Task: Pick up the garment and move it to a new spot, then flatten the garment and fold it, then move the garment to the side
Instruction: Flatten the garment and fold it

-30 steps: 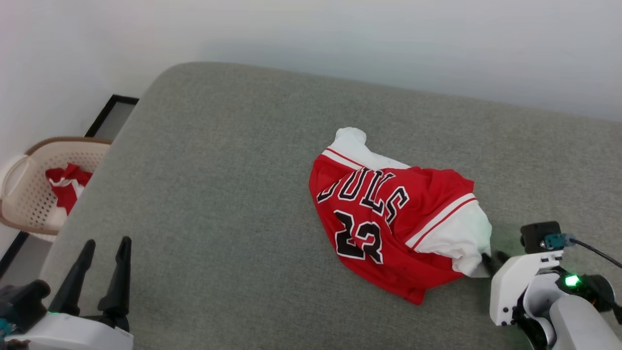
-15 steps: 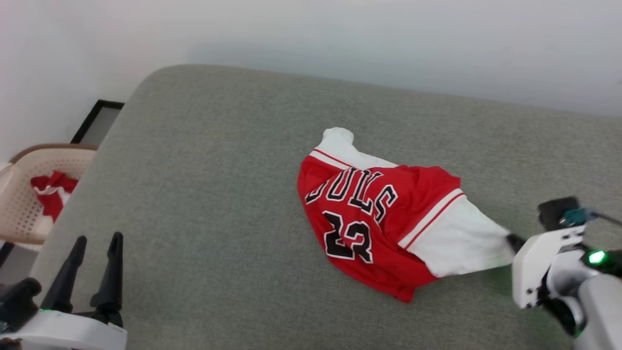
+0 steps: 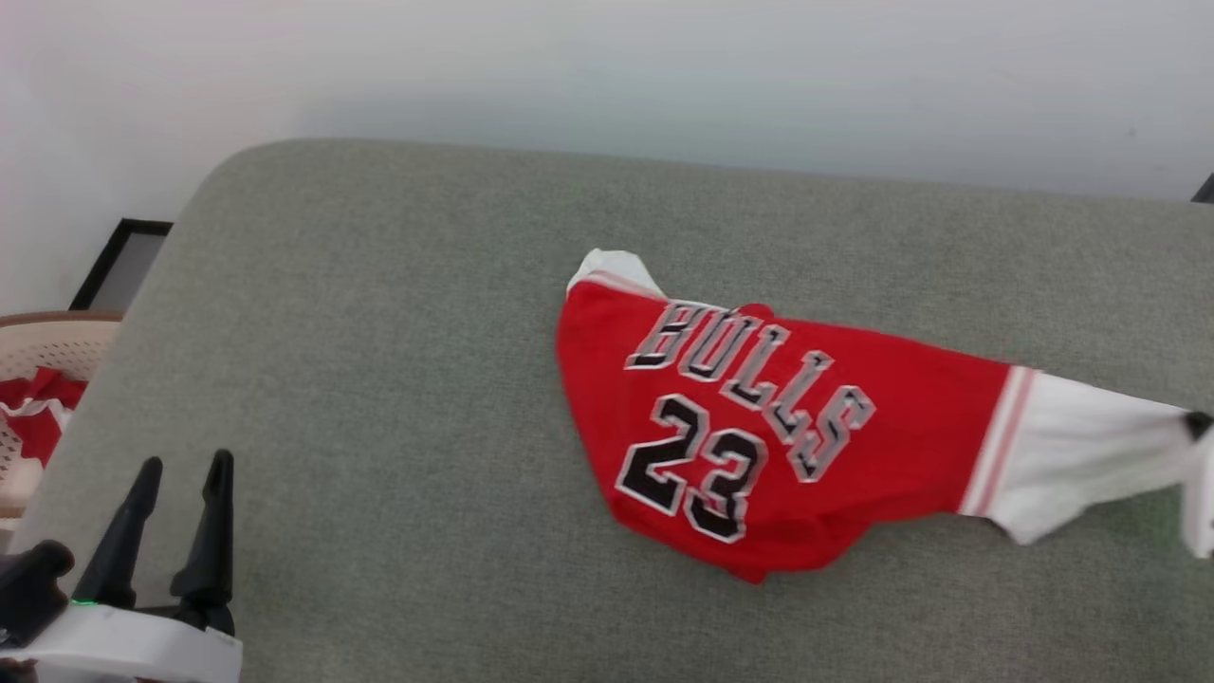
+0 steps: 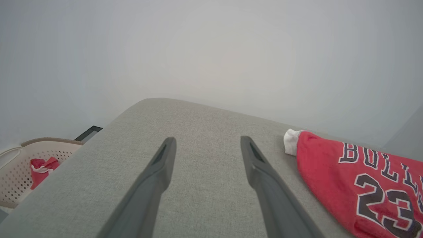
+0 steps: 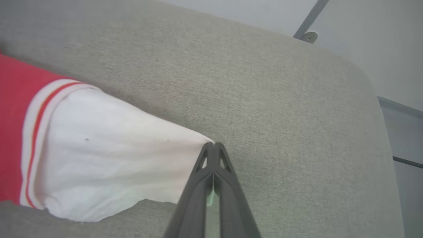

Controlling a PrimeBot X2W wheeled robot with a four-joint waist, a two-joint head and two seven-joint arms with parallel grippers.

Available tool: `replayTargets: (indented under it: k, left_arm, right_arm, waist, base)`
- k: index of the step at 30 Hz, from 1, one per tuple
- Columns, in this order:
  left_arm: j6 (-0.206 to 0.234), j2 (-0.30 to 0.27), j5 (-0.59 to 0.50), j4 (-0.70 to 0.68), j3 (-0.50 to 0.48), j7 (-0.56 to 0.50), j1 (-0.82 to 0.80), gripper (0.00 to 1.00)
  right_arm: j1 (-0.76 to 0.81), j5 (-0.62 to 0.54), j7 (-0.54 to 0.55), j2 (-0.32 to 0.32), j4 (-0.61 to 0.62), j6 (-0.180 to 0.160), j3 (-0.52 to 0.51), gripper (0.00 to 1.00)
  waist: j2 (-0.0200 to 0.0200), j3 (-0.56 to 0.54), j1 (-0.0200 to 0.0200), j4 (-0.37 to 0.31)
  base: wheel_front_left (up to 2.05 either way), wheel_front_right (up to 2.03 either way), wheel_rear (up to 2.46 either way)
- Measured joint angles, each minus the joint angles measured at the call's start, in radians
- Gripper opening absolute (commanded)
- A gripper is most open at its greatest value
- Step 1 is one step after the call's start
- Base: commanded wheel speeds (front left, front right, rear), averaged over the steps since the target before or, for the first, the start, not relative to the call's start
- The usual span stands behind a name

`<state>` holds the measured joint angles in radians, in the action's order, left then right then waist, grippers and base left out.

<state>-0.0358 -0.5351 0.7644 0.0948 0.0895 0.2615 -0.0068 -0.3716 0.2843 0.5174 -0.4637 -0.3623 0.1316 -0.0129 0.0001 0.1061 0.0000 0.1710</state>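
Garment (image 3: 910,408) lettering motion-blurred; basket (image 3: 57,323) cut by left edge; right gripper (image 3: 1197,424) mostly off-frame.

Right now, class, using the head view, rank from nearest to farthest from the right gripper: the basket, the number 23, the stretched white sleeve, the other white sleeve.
1. The stretched white sleeve: far right, pinched in the right gripper's jaws.
2. The number 23: the garment's middle.
3. The other white sleeve: garment's left tip.
4. The basket: view's left edge.

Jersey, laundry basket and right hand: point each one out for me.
jersey (image 3: 759,417), head view, on the lettered red front.
laundry basket (image 4: 15,181), left wrist view, on its perforated wall.
right hand (image 5: 213,146), right wrist view, at the shut fingertips pinching the white sleeve.
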Motion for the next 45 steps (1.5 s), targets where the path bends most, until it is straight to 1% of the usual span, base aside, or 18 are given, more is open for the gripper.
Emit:
replayTargets:
  k: [4, 6, 11, 15, 16, 17, 18, 19, 22, 25, 29, 32, 35, 40, 42, 45]
  left_arm:
    - [-0.01, 0.007, -0.007, 0.009, 0.001, 0.0, -0.015, 1.0]
    - [-0.016, 0.011, -0.009, 0.014, 0.002, 0.002, -0.018, 1.0]
    - [-0.026, 0.018, -0.016, 0.028, 0.002, 0.002, -0.034, 1.0]
    - [-0.035, 0.021, -0.018, 0.04, 0.002, 0.002, -0.041, 1.0]
    - [-0.035, 0.021, -0.019, 0.043, 0.002, 0.002, -0.043, 1.0]
    - [-0.035, 0.021, -0.021, 0.045, 0.004, 0.002, -0.046, 1.0]
    - [-0.036, 0.02, -0.025, 0.045, 0.005, 0.002, -0.049, 1.0]
    - [-0.036, 0.018, -0.026, 0.045, 0.007, 0.002, -0.05, 1.0]
    - [-0.036, 0.002, -0.028, 0.044, 0.01, -0.009, -0.051, 1.0]
    - [-0.036, -0.016, -0.029, 0.028, 0.012, -0.035, -0.061, 1.0]
    - [-0.036, -0.045, -0.028, 0.003, 0.017, -0.085, -0.086, 1.0]
    - [-0.043, -0.071, -0.026, -0.015, 0.033, -0.142, -0.114, 1.0]
    - [-0.044, -0.097, -0.007, -0.033, 0.052, -0.23, -0.158, 1.0]
    - [-0.044, -0.125, 0.026, -0.05, 0.097, -0.404, -0.283, 1.0]
    - [-0.045, -0.13, 0.045, -0.047, 0.12, -0.48, -0.338, 1.0]
    - [-0.044, -0.12, 0.101, -0.026, 0.147, -0.596, -0.411, 1.0]
  right_arm:
    - [0.0, -0.017, 0.011, -0.027, -0.062, 0.0, -0.051, 0.0]
    - [-0.004, -0.022, 0.01, -0.03, -0.107, 0.0, -0.074, 0.0]
    - [-0.023, -0.041, -0.011, -0.006, -0.246, 0.0, -0.098, 0.0]
    - [-0.054, -0.057, -0.044, 0.021, -0.334, 0.0, -0.104, 0.0]
    - [-0.062, -0.057, -0.053, 0.025, -0.352, 0.0, -0.104, 0.1]
    - [-0.073, -0.058, -0.063, 0.027, -0.367, 0.0, -0.104, 0.31]
    - [-0.083, -0.065, -0.073, 0.029, -0.376, 0.0, -0.102, 0.48]
    - [-0.095, -0.067, -0.079, 0.031, -0.386, 0.0, -0.098, 1.0]
    - [-0.115, -0.067, -0.095, 0.035, -0.406, 0.0, -0.081, 1.0]
    - [-0.124, -0.049, -0.118, 0.04, -0.398, 0.0, -0.056, 1.0]
    - [-0.124, -0.026, -0.159, 0.057, -0.342, 0.0, -0.03, 1.0]
    - [-0.105, -0.002, -0.2, 0.072, -0.288, 0.0, -0.022, 1.0]
    - [-0.081, 0.006, -0.248, 0.1, -0.228, 0.0, -0.017, 1.0]
    - [-0.042, -0.005, -0.329, 0.161, -0.124, 0.0, -0.018, 1.0]
    - [-0.032, -0.014, -0.361, 0.193, -0.085, 0.0, -0.015, 1.0]
    - [-0.013, -0.024, -0.4, 0.229, -0.043, 0.0, -0.014, 1.0]
  waist:
    - [0.0, 0.012, 0.0, -0.003]
    - [0.0, 0.017, 0.0, -0.001]
    - [0.0, 0.029, 0.0, 0.006]
    - [0.0, 0.032, 0.0, 0.012]
    - [-0.0001, 0.032, 0.0, 0.013]
    - [0.0, 0.032, 0.0, 0.013]
    - [0.0, 0.031, 0.0, 0.012]
    - [0.0, 0.03, 0.0, 0.011]
    - [0.0, 0.024, 0.0, 0.003]
    - [0.0, 0.017, 0.0, -0.012]
    - [0.0, 0.007, 0.0, -0.042]
    - [0.0, 0.002, 0.0, -0.07]
    - [0.0, -0.001, 0.0, -0.1]
    - [0.0, 0.003, 0.0, -0.155]
    - [0.0, 0.008, 0.0, -0.178]
    - [0.0, 0.018, 0.0, -0.212]
  base:
    - [0.0, 0.0, 0.0]
    - [0.0, 0.0, 0.0]
    - [0.0, 0.0, 0.0]
    - [0.0, 0.0, 0.0]
    - [0.0, 0.0, 0.0]
    - [0.0, 0.0, 0.0]
    - [0.0, 0.0, 0.0]
    - [0.0, 0.0, 0.0]
    - [0.0, 0.0, 0.0]
    - [0.0, 0.0, 0.0]
    - [0.0, 0.0, 0.0]
    - [0.0, 0.0, 0.0]
    - [0.0, 0.0, 0.0]
    - [0.0, 0.0, 0.0]
    - [0.0, 0.0, 0.0]
    - [0.0, 0.0, 0.0]
